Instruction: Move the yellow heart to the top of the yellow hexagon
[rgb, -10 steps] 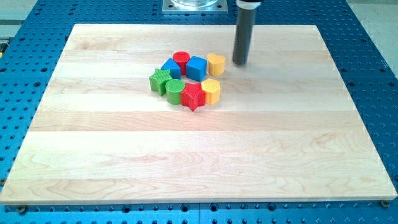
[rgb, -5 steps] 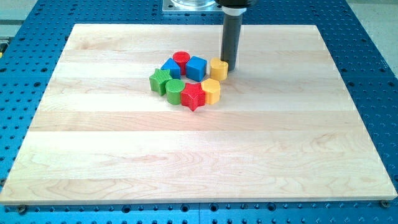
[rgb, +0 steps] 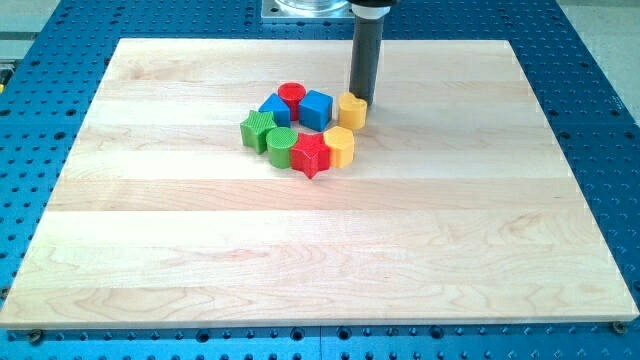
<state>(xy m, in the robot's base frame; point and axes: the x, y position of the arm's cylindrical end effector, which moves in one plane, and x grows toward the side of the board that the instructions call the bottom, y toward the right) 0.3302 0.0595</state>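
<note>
One yellow heart (rgb: 351, 109) sits on the wooden board (rgb: 320, 250), in the half nearer its top edge and a little right of the midline, well away from every corner. My tip (rgb: 361, 101) stands at the heart's top-right side, touching it or very nearly so; the exact contact cannot be made out. The rod carries no jaws, so nothing opens or closes there.

Just below the heart, toward the board's bottom edge, lies the yellow hexagon (rgb: 340, 146), close to it with a thin gap, if any. Against the hexagon's left side rests the red star (rgb: 310, 155), and left of that the green cylinder (rgb: 281, 147), then the green block (rgb: 258, 129), whose shape is not clear, nearest the board's left edge.

Left of the heart stands the blue cube (rgb: 317, 108). Beyond it are the red cylinder (rgb: 291, 96), closest of the cluster to the top edge, and the blue triangle-like block (rgb: 273, 109), partly hidden behind its neighbours.
</note>
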